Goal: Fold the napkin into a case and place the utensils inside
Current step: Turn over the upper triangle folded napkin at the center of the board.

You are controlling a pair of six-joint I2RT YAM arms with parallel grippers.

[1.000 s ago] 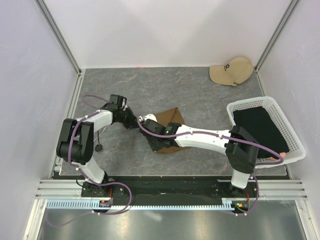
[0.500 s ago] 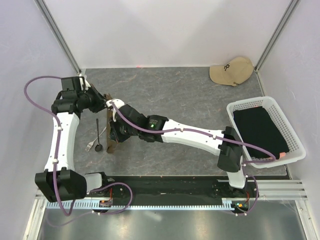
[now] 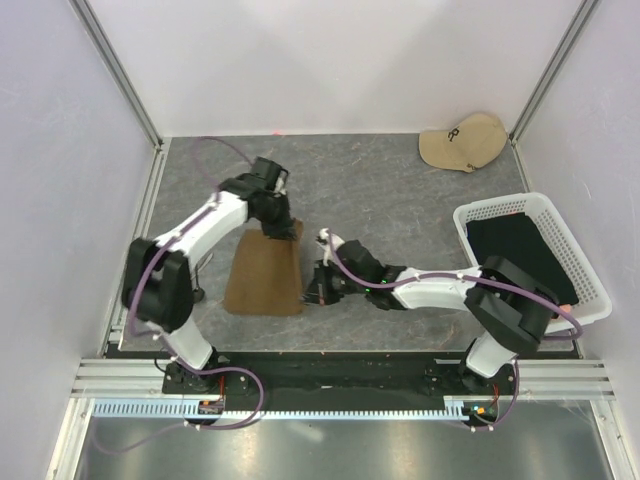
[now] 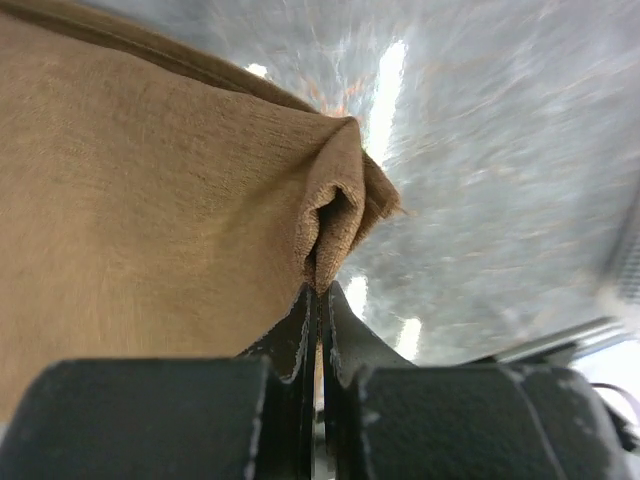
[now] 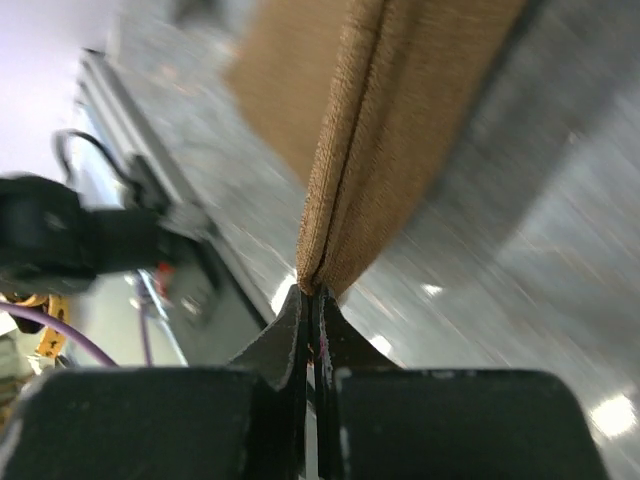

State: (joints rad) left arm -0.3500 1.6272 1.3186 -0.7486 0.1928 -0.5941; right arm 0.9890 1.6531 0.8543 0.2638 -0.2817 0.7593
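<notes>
Left wrist: napkin (image 4: 150, 200) corner pinched in left hand (image 4: 319, 292)

The only mark is a dark figure on the beige cap (image 3: 462, 141), perhaps an "8", too small to read surely

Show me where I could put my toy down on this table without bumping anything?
Best is the bare grey table along the back wall, between the left arm and the beige cap. Also free: the middle patch bordered by the right arm, the cap and the white basket. Crowded: front left, where the left gripper and right gripper pinch the brown napkin.
</notes>
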